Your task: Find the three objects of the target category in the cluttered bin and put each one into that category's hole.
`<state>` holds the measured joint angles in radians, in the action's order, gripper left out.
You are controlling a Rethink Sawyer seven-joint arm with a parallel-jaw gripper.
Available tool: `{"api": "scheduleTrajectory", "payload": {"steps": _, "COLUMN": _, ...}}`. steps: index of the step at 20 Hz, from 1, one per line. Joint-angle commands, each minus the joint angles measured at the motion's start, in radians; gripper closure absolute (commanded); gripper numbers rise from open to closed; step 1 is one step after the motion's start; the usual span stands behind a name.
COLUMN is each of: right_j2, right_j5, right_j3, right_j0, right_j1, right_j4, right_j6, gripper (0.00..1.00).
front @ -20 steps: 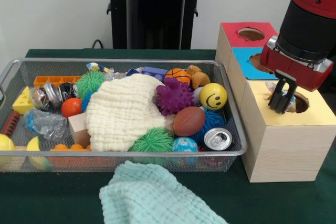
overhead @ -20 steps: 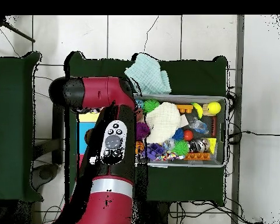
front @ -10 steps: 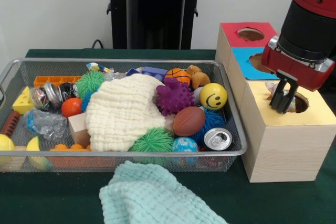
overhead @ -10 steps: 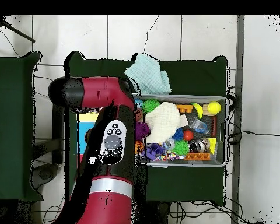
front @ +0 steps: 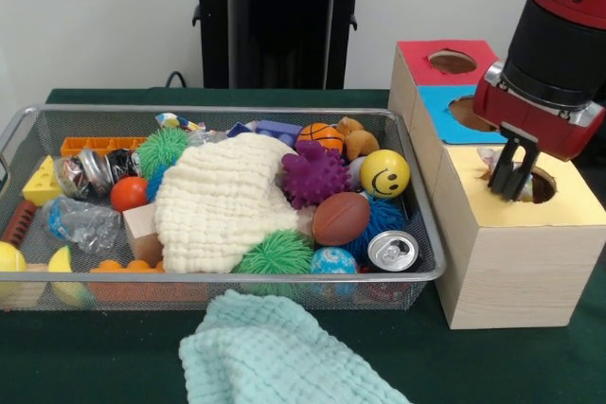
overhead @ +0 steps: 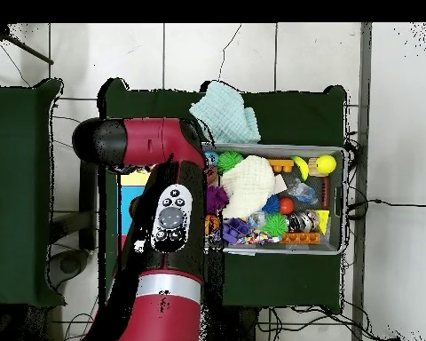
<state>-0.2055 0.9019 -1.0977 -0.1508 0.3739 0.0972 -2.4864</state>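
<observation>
Crumpled wrapper-like item point(front: 500, 169), shiny and pale, sits at the rim of the yellow hole point(front: 538, 184), on the yellow top of the wooden sorting box point(front: 502, 253). It lies just behind and between the gripper point(front: 510, 184) tips in the front view; whether the fingers point(front: 502, 172) are pinching it or merely standing in front of it, cannot tell. The fingers look close together, pointing straight down. Hole lies directly under and slightly right of the tips, so the coming move likely turns on a small shift toward the box's right edge, then letting go. Item's long axis is unreadable, too bunched.

Blue hole point(front: 466, 113) and red hole point(front: 453, 61) follow toward the box's far end. Left of the box, the wire bin point(front: 421, 224) holds clutter: soda can point(front: 392, 250) at near right corner, smiley ball point(front: 384, 173), brown football point(front: 341, 219), purple spiky ball point(front: 314, 175), cream cloth point(front: 222, 203) over the middle. Teal cloth point(front: 275, 352) lies on the table in front of the bin. Overhead, the arm point(overhead: 168, 222) covers the box.
</observation>
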Motion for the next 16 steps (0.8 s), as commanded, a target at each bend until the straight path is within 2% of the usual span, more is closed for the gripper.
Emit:
{"api": "scheduleTrajectory", "payload": {"steps": 1, "right_j2": 0.082, "right_j5": 0.064, "right_j3": -0.166, "right_j0": 0.001, "right_j1": 0.047, "right_j4": 0.023, "right_j6": -0.053, "gripper": 1.00}}
{"api": "scheduleTrajectory", "payload": {"steps": 9, "right_j2": 0.084, "right_j5": 0.043, "right_j3": -0.239, "right_j0": -0.016, "right_j1": 0.086, "right_j4": 0.028, "right_j6": -0.065, "gripper": 1.00}}
{"api": "scheduleTrajectory", "payload": {"steps": 16, "right_j2": 0.106, "right_j5": -0.101, "right_j3": -0.206, "right_j0": -0.023, "right_j1": -0.040, "right_j4": 0.003, "right_j6": -0.074, "gripper": 1.00}}
